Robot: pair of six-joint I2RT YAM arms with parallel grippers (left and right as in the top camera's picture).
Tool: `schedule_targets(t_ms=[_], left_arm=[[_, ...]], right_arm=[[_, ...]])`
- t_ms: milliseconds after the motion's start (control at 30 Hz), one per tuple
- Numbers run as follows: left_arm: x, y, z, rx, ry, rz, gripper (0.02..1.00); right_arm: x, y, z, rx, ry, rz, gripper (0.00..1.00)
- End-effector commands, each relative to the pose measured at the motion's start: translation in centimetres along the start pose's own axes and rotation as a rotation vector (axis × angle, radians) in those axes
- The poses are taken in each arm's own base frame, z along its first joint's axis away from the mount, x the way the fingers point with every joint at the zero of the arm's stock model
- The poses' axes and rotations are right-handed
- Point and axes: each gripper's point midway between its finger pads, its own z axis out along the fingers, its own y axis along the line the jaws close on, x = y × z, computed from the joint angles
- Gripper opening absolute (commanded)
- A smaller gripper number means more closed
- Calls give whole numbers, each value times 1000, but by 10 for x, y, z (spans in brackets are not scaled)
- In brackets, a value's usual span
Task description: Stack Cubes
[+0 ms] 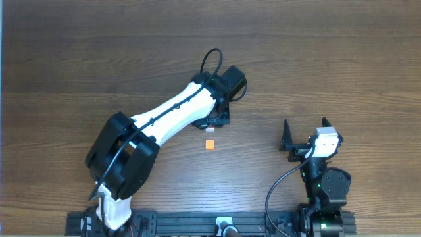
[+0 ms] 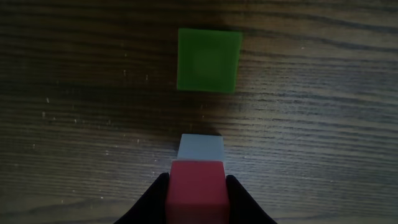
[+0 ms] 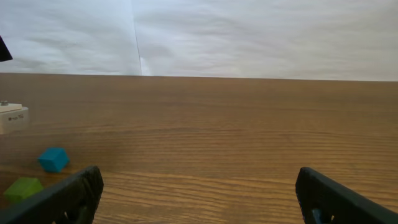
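Observation:
My left gripper (image 2: 197, 182) is shut on a red cube (image 2: 197, 190), which it holds above the wooden table. Just past the red cube a pale blue cube (image 2: 201, 147) shows, partly hidden by it; I cannot tell if they touch. A green cube (image 2: 208, 60) lies flat on the table a little farther on. In the top view the left gripper (image 1: 216, 120) is at the table's middle, with a small orange cube (image 1: 210, 145) just in front of it. My right gripper (image 1: 306, 136) stands open to the right, holding nothing. From it, the blue cube (image 3: 53, 158) and green cube (image 3: 23, 188) sit far off.
The left arm (image 1: 164, 118) stretches diagonally across the table's middle. Bare wood table (image 1: 329, 59) lies all round, with a white wall (image 3: 249, 37) beyond its far edge.

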Motion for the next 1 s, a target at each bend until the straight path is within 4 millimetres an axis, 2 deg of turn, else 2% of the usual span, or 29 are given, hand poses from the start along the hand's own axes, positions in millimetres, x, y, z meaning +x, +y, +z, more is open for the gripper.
schedule_targets(t_ms=[33, 600, 1000], left_arm=[[1, -1, 8, 0, 13, 6, 40], [4, 0, 9, 0, 25, 7, 40], [6, 2, 3, -1, 27, 6, 42]], right_arm=[[1, 2, 0, -11, -1, -1, 993], [1, 2, 0, -11, -1, -1, 991], [1, 2, 0, -11, -1, -1, 993]])
